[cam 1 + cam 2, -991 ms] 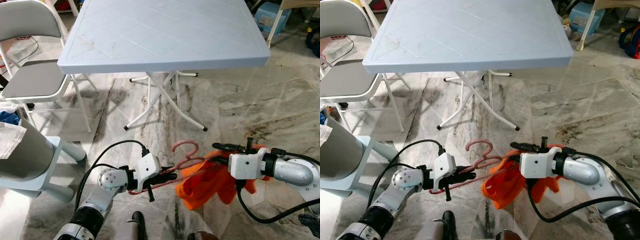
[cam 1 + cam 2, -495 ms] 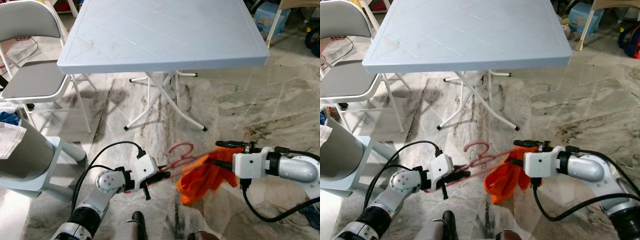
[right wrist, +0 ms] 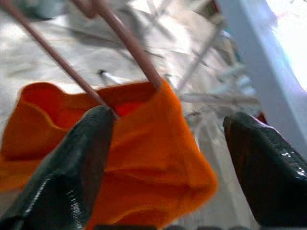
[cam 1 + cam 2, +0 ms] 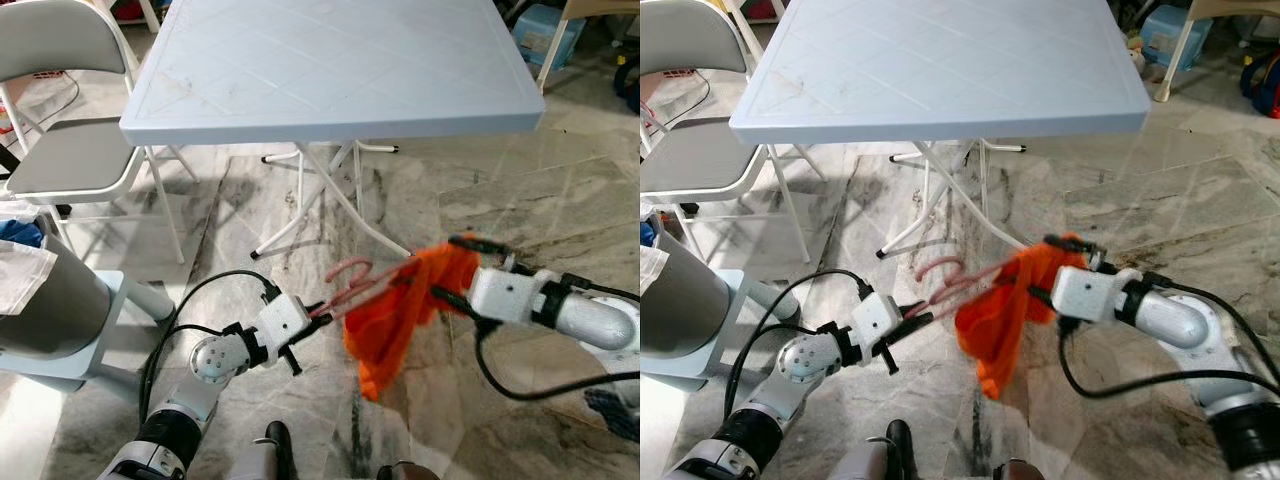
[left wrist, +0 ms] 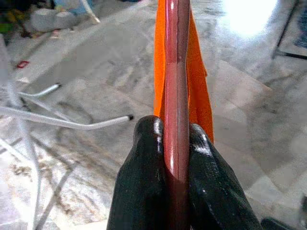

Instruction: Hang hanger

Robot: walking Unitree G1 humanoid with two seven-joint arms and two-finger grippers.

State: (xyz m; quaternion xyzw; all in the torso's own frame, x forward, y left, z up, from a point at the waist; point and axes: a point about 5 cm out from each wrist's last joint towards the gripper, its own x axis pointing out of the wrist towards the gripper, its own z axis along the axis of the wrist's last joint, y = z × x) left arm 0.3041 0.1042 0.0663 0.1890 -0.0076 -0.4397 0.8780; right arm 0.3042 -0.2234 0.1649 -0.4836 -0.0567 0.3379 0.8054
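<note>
We are holding one thin pink plastic hanger (image 4: 352,285) with the left gripper only, low over the marble floor and in front of the pale blue folding table (image 4: 330,70). The left gripper (image 5: 176,143) is pinching the hanger's end, fingers pressed together on the bar. The right gripper (image 3: 168,158) is standing spread, with the one orange cloth garment (image 4: 400,310) draped between its fingers (image 3: 72,167); whether it is bearing on the hanger we cannot tell.

Handling, as we judge it: the hanger is light, stiff and slippery, so grip the bar near the hook. The garment is soft and limp and may slide off if tilted.

Count: one hanger, one garment, one table, one grey folding chair (image 4: 60,110).
</note>
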